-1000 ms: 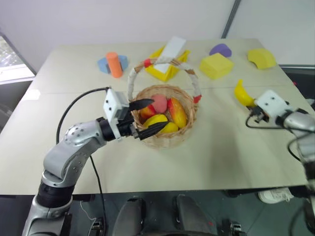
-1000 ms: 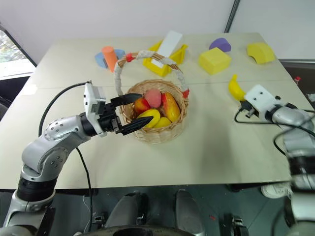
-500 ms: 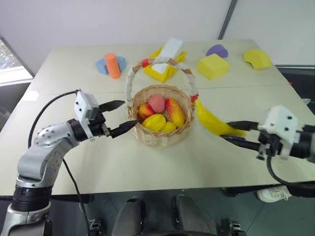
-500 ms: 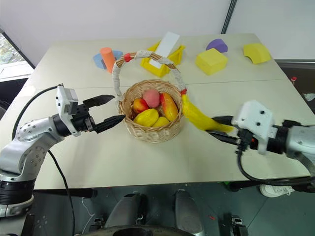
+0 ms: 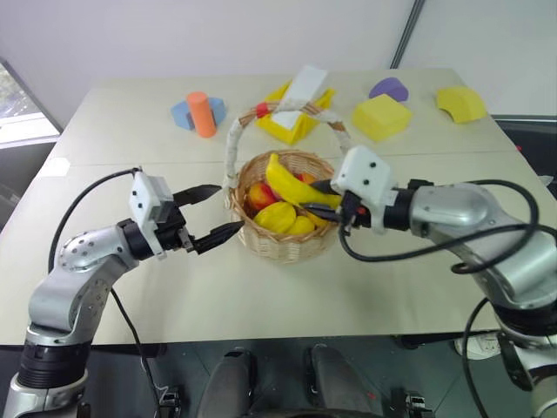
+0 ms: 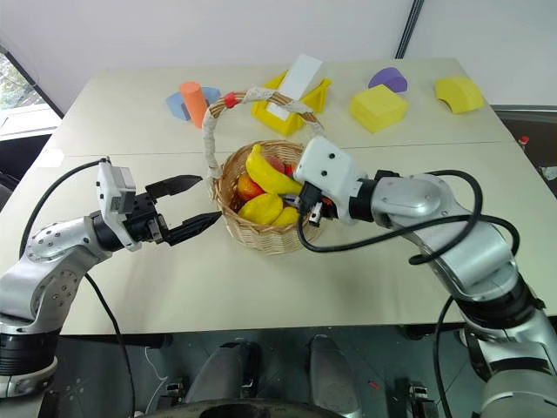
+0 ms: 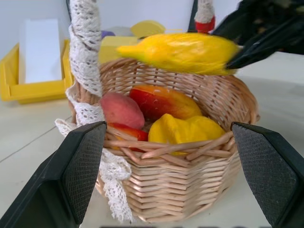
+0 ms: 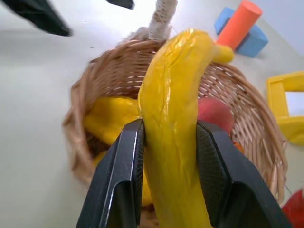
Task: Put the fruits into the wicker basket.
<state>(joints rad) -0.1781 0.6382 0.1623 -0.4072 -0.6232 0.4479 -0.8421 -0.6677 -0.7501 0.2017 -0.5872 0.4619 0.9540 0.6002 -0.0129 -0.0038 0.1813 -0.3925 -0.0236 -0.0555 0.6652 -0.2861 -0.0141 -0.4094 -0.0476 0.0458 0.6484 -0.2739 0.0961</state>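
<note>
The wicker basket [image 5: 280, 246] stands mid-table with a peach [image 7: 122, 109], a mango [image 7: 164, 101] and a yellow star fruit [image 7: 187, 131] inside. My right gripper [image 5: 324, 198] is shut on a long yellow banana [image 5: 291, 181], which hangs over the basket's opening, just above the other fruits. Both black fingers [image 8: 124, 161] press the banana's sides in the right wrist view. My left gripper [image 5: 228, 207] is open and holds nothing. It sits just left of the basket, pointing at its wall.
Behind the basket are a yellow bin [image 5: 291, 126] with a white block, an orange cylinder [image 5: 202, 113] on a blue piece, two yellow foam blocks [image 5: 381, 116] [image 5: 461, 103] and a purple block [image 5: 389, 88]. Bare table lies in front of the basket.
My right gripper has carried the banana from the table's right side leftward to above the basket. The left gripper has drawn back to the left, away from the basket's rim.
</note>
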